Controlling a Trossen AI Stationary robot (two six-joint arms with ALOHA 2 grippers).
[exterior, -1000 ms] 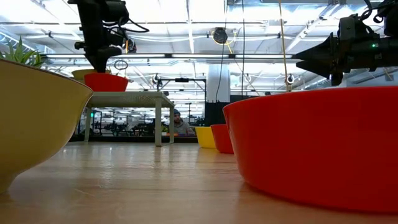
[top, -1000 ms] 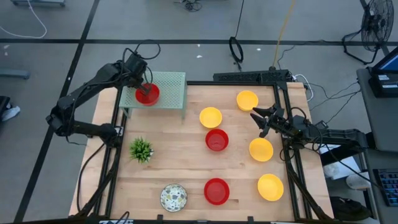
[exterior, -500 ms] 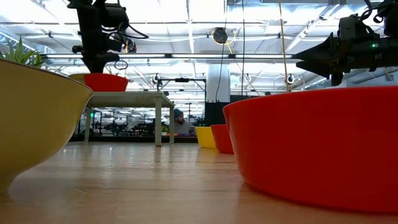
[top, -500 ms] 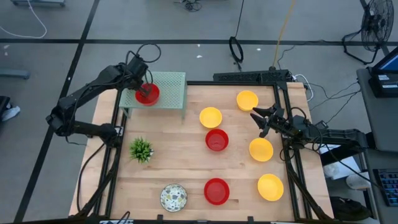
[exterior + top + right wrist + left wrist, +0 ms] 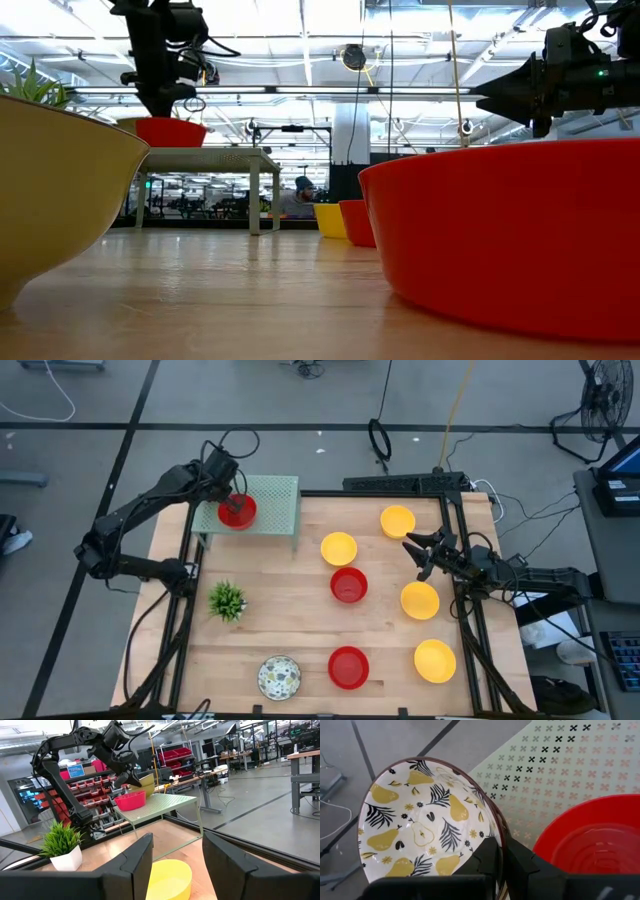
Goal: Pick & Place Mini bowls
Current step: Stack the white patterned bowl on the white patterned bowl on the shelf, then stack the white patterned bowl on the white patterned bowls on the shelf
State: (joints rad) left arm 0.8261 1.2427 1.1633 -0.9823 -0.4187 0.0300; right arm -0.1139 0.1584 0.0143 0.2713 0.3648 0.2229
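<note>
No writing is legible. The left gripper (image 5: 501, 856) pinches a pear-patterned bowl (image 5: 420, 820) over the rack (image 5: 262, 503), seen only by its wrist camera. The right gripper (image 5: 413, 553) hangs open.

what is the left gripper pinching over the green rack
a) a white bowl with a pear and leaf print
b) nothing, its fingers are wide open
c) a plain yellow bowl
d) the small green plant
a: in the left wrist view the left gripper is shut on the rim of the pear-print bowl, tilted beside the red bowl that sits on the mesh rack.
</note>
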